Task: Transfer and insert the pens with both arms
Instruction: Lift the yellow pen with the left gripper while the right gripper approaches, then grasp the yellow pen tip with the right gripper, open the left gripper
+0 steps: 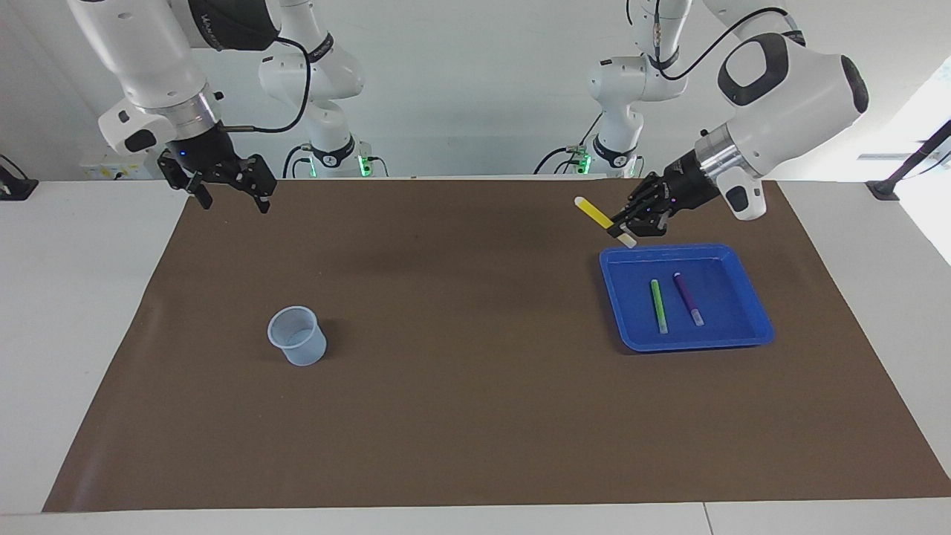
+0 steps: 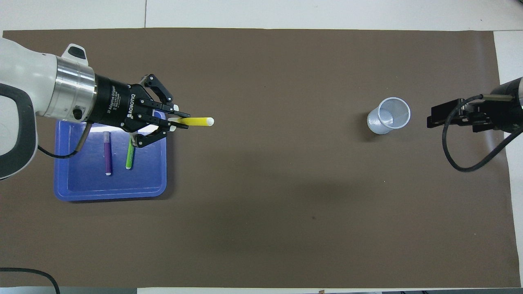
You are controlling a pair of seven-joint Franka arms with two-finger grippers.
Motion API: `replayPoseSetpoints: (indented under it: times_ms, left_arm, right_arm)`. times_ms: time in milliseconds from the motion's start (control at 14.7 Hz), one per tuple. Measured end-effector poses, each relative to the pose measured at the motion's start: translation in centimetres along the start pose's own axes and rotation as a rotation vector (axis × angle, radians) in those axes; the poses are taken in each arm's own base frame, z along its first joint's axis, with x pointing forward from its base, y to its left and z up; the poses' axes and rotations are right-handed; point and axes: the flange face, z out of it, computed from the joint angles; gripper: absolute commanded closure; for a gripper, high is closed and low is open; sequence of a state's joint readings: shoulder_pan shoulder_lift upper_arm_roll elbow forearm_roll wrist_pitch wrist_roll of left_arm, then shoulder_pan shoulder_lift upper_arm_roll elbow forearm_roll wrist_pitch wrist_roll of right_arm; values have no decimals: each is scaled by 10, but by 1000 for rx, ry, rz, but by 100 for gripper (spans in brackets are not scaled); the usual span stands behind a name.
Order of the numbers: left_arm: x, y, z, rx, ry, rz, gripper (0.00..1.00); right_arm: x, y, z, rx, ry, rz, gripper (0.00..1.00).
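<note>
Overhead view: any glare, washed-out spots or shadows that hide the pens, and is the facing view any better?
Overhead view: the blue tray is washed pale under the left tool; green pen partly covered, purple pen and yellow pen clear. Facing view: even light, soft shadow beside the cup; both tray pens sharp; right tool moves over the mat's edge.

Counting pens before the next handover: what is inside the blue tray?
Two pens lie in the blue tray: the green pen and purple pen. In the overhead view the left gripper covers one corner.
</note>
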State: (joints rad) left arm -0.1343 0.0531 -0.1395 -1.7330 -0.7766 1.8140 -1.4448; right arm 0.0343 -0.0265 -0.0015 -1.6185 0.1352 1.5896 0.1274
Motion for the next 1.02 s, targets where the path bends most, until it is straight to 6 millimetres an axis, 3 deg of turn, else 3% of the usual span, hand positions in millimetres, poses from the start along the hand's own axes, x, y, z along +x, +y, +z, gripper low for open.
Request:
replayPoseSetpoints:
  times_ms: [204,407,746,1018]
  left_arm:
    - [-18,-17,40,-34,-83,-76,100]
    - [-35,-40,75,-80,-161,-134,100]
    - [-52,-66,114,-156,-215,-197,100]
    - [-55,-76,135,-179,-238,-239,100]
  right_arm:
    - [1,-23,-2,152,15,14,0]
    - [0,-71,-6,299,44,107,0]
    - [-15,-151,5,364,53,207,0]
    - [-32,-187,21,358,16,184,0]
